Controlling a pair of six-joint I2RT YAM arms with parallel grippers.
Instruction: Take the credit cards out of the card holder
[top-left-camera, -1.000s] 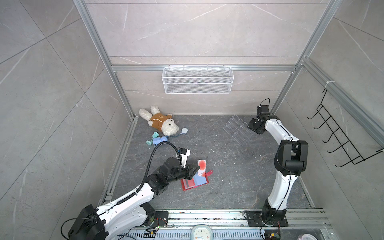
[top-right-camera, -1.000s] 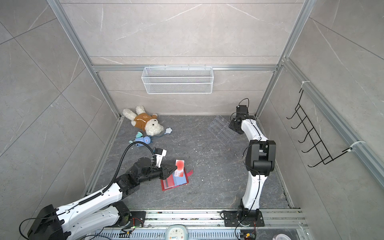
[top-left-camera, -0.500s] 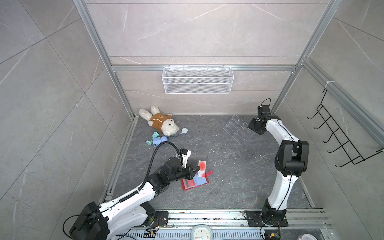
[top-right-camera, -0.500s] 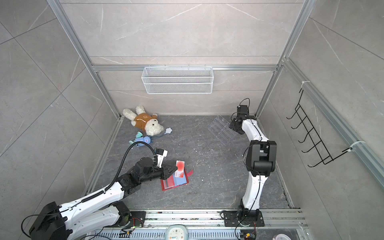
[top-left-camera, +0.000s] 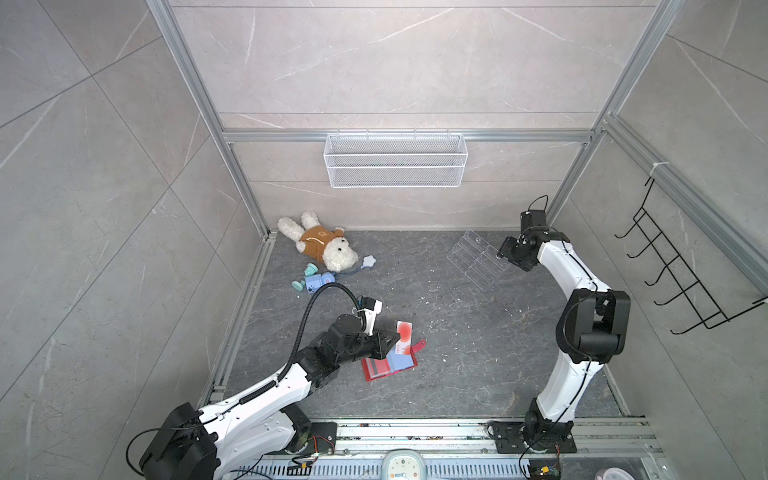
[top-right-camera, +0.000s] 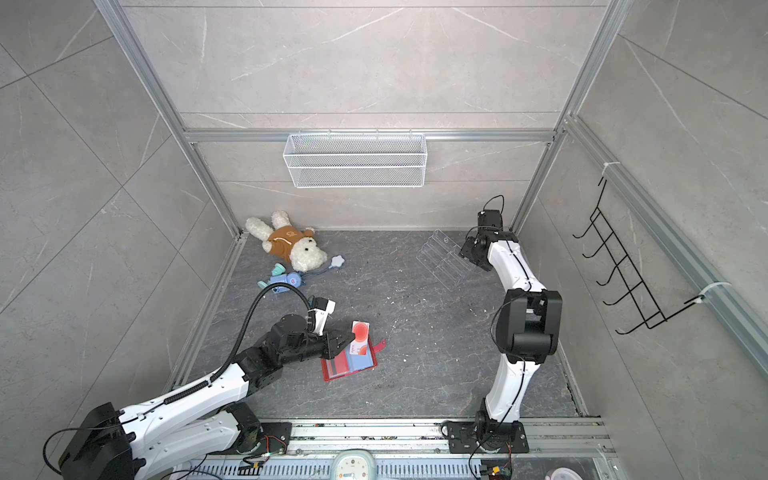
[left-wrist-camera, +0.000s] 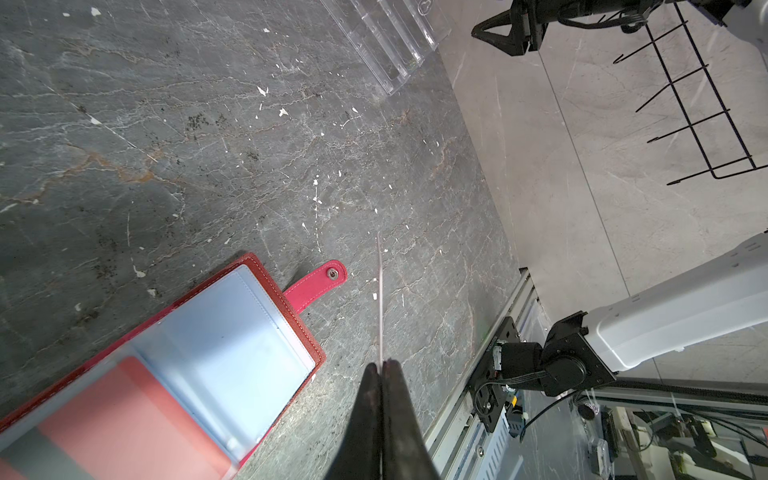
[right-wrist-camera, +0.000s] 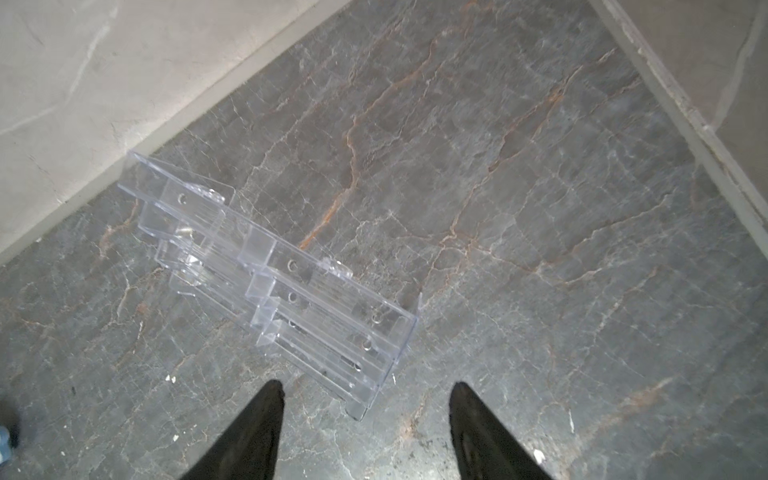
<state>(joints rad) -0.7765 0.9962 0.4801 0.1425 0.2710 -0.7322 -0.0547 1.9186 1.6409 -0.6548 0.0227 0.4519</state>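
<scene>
The card holder (top-left-camera: 388, 365) lies open on the dark floor: a red booklet with pale blue sleeves (left-wrist-camera: 232, 332) and a strap tab (left-wrist-camera: 320, 280). My left gripper (top-left-camera: 390, 335) is shut on one of the credit cards (top-left-camera: 404, 332), white with a red circle, and holds it just above the holder's strap side. The left wrist view shows that card edge-on (left-wrist-camera: 380, 299), sticking out of the closed fingertips (left-wrist-camera: 381, 363). A red shape shows through the holder's other sleeve (left-wrist-camera: 124, 415). My right gripper (top-left-camera: 503, 251) is open and empty at the back right.
A clear acrylic tiered stand (top-left-camera: 473, 259) lies on the floor just in front of my right gripper (right-wrist-camera: 368, 388). A plush dog (top-left-camera: 324, 247) and a small blue toy (top-left-camera: 316, 283) lie at the back left. A wire basket (top-left-camera: 395, 164) hangs on the back wall and a black hook rack (top-left-camera: 681, 270) on the right wall.
My right gripper's jaws have opened wider beside the acrylic stand. My left gripper keeps the card in about the same place.
</scene>
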